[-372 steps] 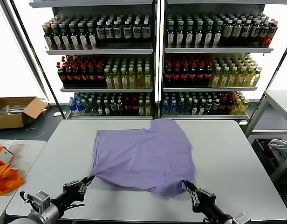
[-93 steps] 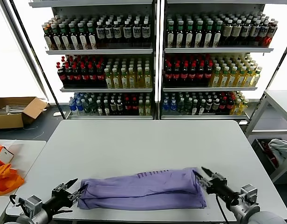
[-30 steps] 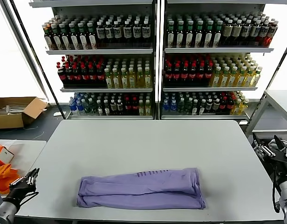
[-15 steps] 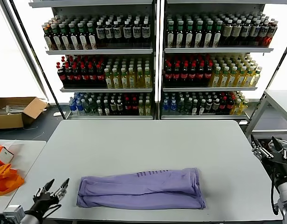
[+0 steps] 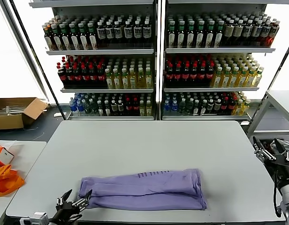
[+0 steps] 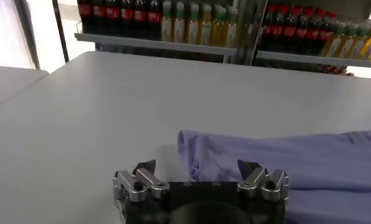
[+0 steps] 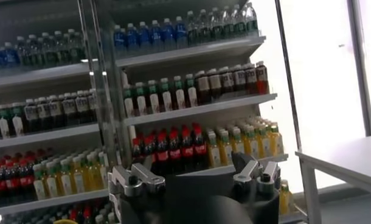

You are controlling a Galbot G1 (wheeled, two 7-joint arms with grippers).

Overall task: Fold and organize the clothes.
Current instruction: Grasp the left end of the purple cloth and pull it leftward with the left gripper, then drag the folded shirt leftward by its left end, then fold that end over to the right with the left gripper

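Here the left gripper's (image 5: 75,202) spread fingers (image 6: 146,168) flank the folded T-shirt's (image 5: 143,189) end.

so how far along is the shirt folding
Done: the shirt lies folded into a long narrow band near the table's front edge. In hand: nothing is held; the left gripper is open at the band's left end, the right gripper open, off past the table's right edge. Left: probably folding the band shorter end to end.
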